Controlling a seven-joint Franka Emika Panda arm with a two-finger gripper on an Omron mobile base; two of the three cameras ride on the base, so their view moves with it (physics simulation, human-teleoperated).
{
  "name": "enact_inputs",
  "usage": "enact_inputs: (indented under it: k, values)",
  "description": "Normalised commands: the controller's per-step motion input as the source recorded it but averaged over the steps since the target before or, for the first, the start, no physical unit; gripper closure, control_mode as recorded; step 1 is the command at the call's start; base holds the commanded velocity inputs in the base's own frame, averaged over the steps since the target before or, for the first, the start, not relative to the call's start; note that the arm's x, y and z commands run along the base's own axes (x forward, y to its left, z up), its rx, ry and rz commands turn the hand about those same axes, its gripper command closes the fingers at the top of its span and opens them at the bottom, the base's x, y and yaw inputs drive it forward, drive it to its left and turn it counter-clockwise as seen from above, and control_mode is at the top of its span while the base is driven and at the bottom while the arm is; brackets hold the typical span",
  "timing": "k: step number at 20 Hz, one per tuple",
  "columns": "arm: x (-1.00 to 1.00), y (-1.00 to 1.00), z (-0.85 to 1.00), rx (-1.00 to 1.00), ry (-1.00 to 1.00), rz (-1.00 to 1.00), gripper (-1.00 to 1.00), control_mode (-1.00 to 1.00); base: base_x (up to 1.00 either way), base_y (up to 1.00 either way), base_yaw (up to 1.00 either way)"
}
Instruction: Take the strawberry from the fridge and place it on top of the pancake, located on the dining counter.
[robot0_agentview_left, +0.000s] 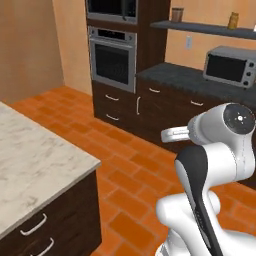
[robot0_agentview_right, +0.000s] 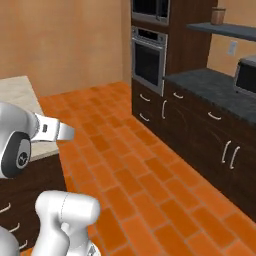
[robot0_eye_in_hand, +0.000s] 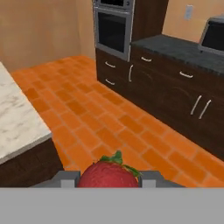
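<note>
Red and glossy, with a small green leafy cap, the strawberry (robot0_eye_in_hand: 108, 175) sits at the bottom of the hand view, pinched between the two grey fingertips of the gripper (robot0_eye_in_hand: 109, 178). The jaws are only partly closed and clamp the fruit from either side, so the berry is out of the fridge and riding in the air above the floor.

Judging by this, the pick-up is done and the carrying step is in hand. The next move seems to call for bringing the fruit over the dining counter (robot0_agentview_left: 35, 165), finding the pancake, lowering the berry onto its top and only then letting go. No pancake or plate shows on the part of the counter in sight, so the base or arm likely needs to turn further toward it.

The counter is a pale beige marble-patterned top with grey veins, on a dark brown wooden base with silver drawer handles; its corner lies to the left in all three views. The floor (robot0_agentview_left: 130, 170) is orange-red brick tile. Across it stands a run of dark wood cabinets (robot0_agentview_right: 200, 130) under a dark speckled countertop (robot0_agentview_right: 215, 90), with a steel wall oven (robot0_agentview_left: 112, 59) set in a tall unit, a toaster oven (robot0_agentview_left: 231, 66) on the worktop, and a shelf (robot0_agentview_left: 205, 28) holding two small jars. The walls are tan.
</note>
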Motion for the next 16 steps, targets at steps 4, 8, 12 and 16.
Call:
enact_inputs:
  k: [4, 8, 12, 16]
  values:
    - [0.00, 0.00, 0.00, 0.00, 0.00, 0.00, 1.00, 1.00, 1.00, -0.65, 0.44]
    - [0.00, 0.00, 0.00, 0.00, 0.00, 0.00, 1.00, 1.00, 1.00, -0.66, 0.43]
    - [0.00, 0.00, 0.00, 0.00, 0.00, 0.00, 1.00, 1.00, 1.00, -0.62, 0.43]
    - [0.00, 0.00, 0.00, 0.00, 0.00, 0.00, 1.00, 1.00, 1.00, -0.55, 0.42]
